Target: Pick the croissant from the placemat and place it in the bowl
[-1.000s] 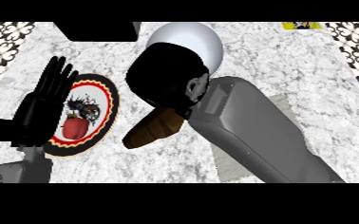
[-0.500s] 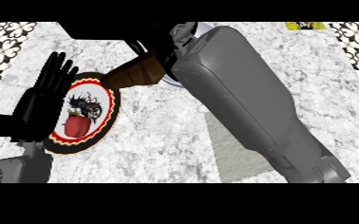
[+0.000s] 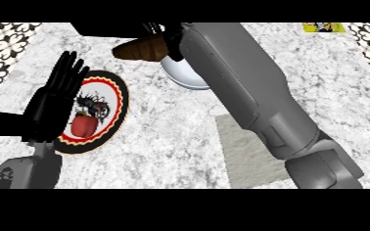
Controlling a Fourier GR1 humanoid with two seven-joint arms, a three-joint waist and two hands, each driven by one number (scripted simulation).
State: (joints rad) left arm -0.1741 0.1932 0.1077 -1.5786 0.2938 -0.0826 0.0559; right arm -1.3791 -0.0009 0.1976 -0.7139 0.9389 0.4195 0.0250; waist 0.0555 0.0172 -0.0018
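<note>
Head view. The right hand (image 3: 160, 35) is holding the croissant (image 3: 139, 50) in the air, near the far edge of the marble counter (image 3: 173, 142). Its fingers are largely hidden behind the grey forearm; what shows of them is curled round the pastry's right end. The croissant's brown, pointed left end is projecting clear of the hand.

Change since one second ago: the croissant was then hanging lower, in front of the white bowl (image 3: 186, 76), with the forearm lying across the middle of the view. Half a second ago it was already being carried up and to the left. It is now sitting higher again, above and slightly left of the bowl's visible rim. The arm has swung toward the far side, uncovering the grey placemat (image 3: 249, 149), which is lying bare.

Meaning for the task: the pick appears complete and the transfer is under way. Judging from these positions, the croissant is not yet inside the bowl, and the hand probably needs bringing over the bowl's opening before release.

The left hand (image 3: 54, 100) is resting at the left edge, fingers straight and apart, unchanged across the frames. Beside it, a patterned plate (image 3: 115, 103) is carrying a red item (image 3: 84, 126).

Labels: a yellow packet (image 3: 323, 27) is showing at the top right corner. Its printing is too small to read. No other writing is visible.
</note>
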